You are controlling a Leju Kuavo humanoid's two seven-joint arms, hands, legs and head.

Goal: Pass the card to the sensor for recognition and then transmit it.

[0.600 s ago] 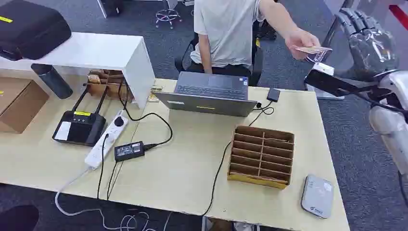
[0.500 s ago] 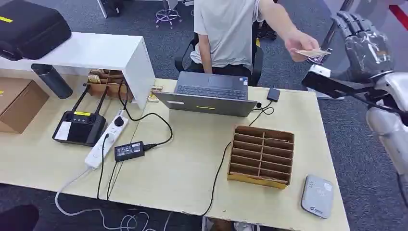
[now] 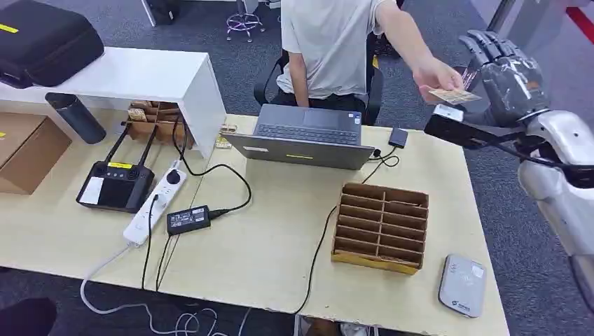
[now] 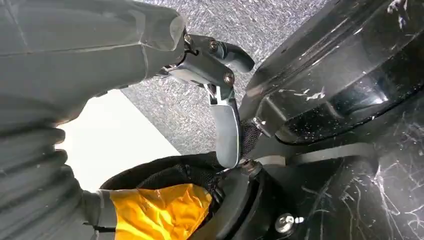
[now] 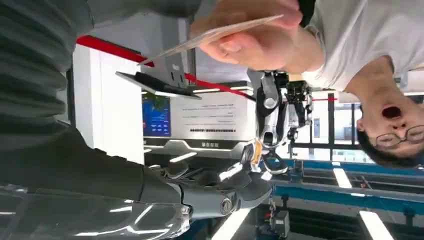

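At upper right of the head view, the robot's grey right hand (image 3: 508, 77) is raised, fingers spread and empty, just beside a thin tan card (image 3: 446, 94) pinched in a person's hand (image 3: 433, 75). The left hand (image 4: 60, 125) is open.

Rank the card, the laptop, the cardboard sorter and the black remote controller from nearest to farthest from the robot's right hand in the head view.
1. card, in the person's hand just beside the right hand.
2. laptop, at the table's far edge, middle.
3. cardboard sorter, right part of the table; close to the laptop's rank, hard to call.
4. black remote controller, far left.
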